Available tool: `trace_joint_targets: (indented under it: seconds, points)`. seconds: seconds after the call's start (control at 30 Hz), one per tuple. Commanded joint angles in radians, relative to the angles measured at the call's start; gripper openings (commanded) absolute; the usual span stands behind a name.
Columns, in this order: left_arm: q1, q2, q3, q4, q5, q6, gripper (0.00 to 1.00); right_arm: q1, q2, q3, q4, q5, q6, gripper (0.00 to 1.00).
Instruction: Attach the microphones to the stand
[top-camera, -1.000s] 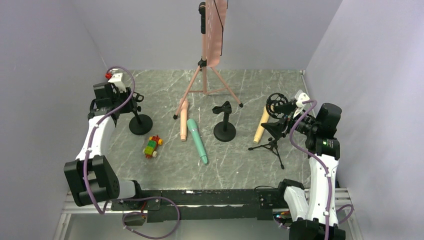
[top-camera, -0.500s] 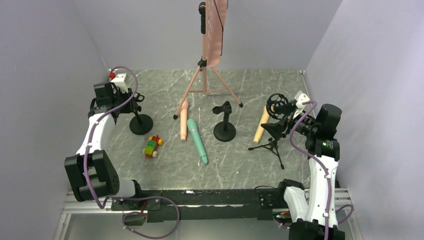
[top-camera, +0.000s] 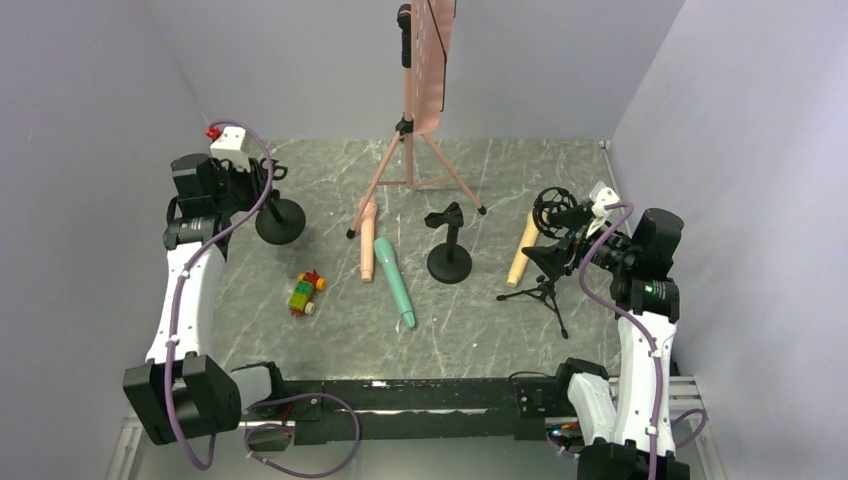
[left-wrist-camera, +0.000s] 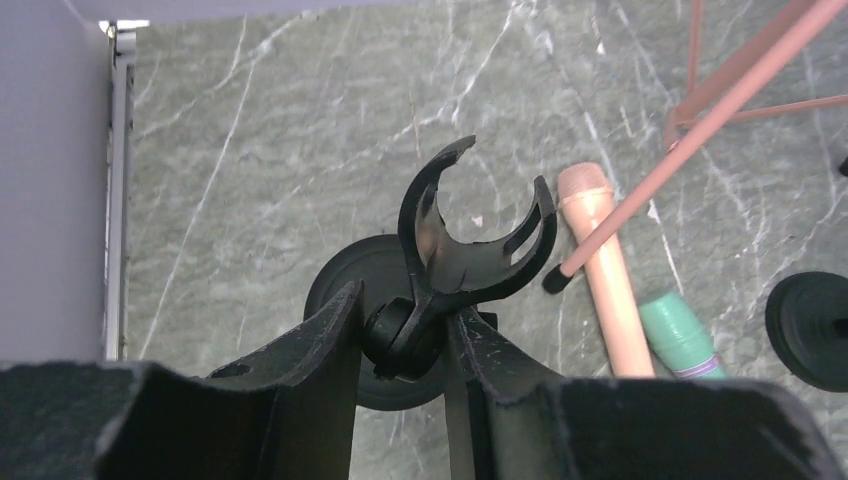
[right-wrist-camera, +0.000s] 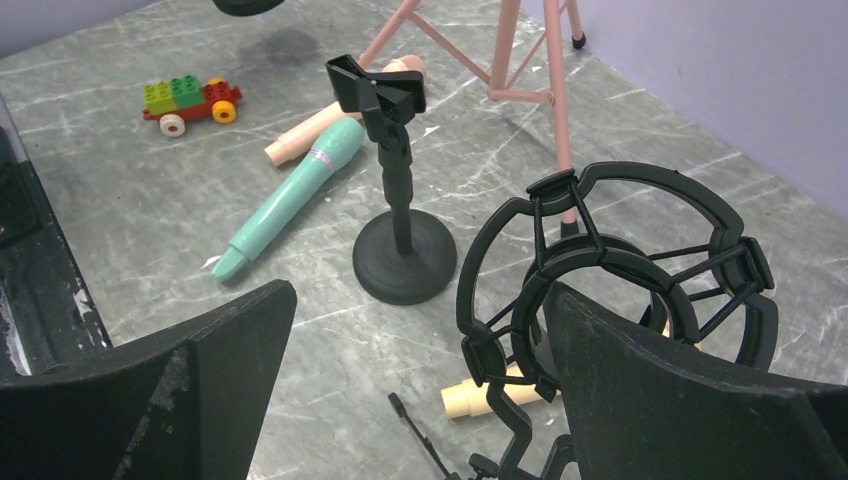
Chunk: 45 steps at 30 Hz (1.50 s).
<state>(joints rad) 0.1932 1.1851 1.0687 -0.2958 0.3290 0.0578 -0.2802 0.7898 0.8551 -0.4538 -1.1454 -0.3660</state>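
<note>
Teal mic (top-camera: 395, 280), top view: flat on the table (top-camera: 480, 335), mid-field, just beside the pink mic (top-camera: 367, 250); neither is in a stand.
Tan mic (top-camera: 522, 250), top view: flat by the tripod (top-camera: 545, 292), partly hidden behind it.
Left gripper (top-camera: 255, 185), top view: at the left stand (top-camera: 280, 220), far-left corner; jaws hidden from this angle.
Right gripper (top-camera: 572, 240), top view: at the shock mount (top-camera: 553, 208) on top of the tripod.
Untouched, top view: toy car (top-camera: 306, 293), mid stand (top-camera: 449, 255), music stand (top-camera: 420, 90).
Jaws, left wrist: together, clamped on the swivel joint just under the clip (left-wrist-camera: 470, 230); the round base sits below.
Mics, left wrist: the pink head lies under a music stand leg with the teal end beside it, both well apart from the clip.
Risk, left wrist: the grip is on a round pivot, not the post. The joint may turn or slip in the fingers, so the clip swings off aim and the base drops or knocks the pink mic.
Jaws, right wrist: wide apart, the shock mount behind the right-hand finger, holding nothing.
Mics, right wrist: the tan end shows under the mount; teal and pink lie beyond the mid stand.
Top edge, right wrist: a dark shape with a shadow under it, probably the left stand's base hanging clear of the table. Cannot be sure.
Risk, right wrist: closing on the thin cage could bend it or tip the light tripod onto the tan mic. All three mics are loose and round, so a nudge may roll them.
</note>
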Motion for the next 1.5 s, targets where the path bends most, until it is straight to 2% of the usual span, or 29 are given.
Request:
trace_joint_targets:
  seconds: [0.0, 0.17, 0.47, 0.67, 0.9, 1.07, 1.17, 1.4, 1.47]
  points:
    - [-0.043, -0.062, 0.093, 0.047, 0.065, 0.011, 0.0, 0.002, 0.0, -0.03, -0.042, 0.001, 0.027, 1.0]
    - [-0.165, -0.122, 0.147, -0.129, 0.134, 0.005, 0.0, 0.002, 0.002, -0.031, -0.042, 0.001, 0.021, 1.0]
    - [-0.354, -0.357, -0.019, -0.286, 0.215, -0.05, 0.0, 0.002, 0.018, -0.04, -0.034, -0.011, 0.02, 1.0]
    - [-0.516, -0.41, -0.161, -0.254, 0.211, -0.084, 0.0, 0.001, 0.021, -0.045, -0.045, -0.021, -0.007, 1.0]
    - [-0.658, -0.401, -0.247, -0.151, 0.186, 0.006, 0.0, 0.001, 0.026, -0.056, -0.039, -0.025, -0.013, 1.0]
    - [-0.717, -0.355, -0.283, -0.11, 0.141, 0.085, 0.0, 0.002, 0.029, -0.06, -0.037, -0.022, -0.014, 1.0]
    - [-0.751, -0.315, -0.275, -0.141, 0.113, 0.149, 0.0, 0.001, 0.03, -0.061, -0.038, -0.022, -0.017, 1.0]
    - [-0.762, -0.296, -0.292, -0.152, 0.082, 0.215, 0.0, 0.002, 0.029, -0.06, -0.047, -0.039, -0.031, 1.0]
    - [-0.762, -0.3, -0.297, -0.15, 0.061, 0.196, 0.06, 0.002, 0.03, -0.06, -0.047, -0.039, -0.031, 1.0]
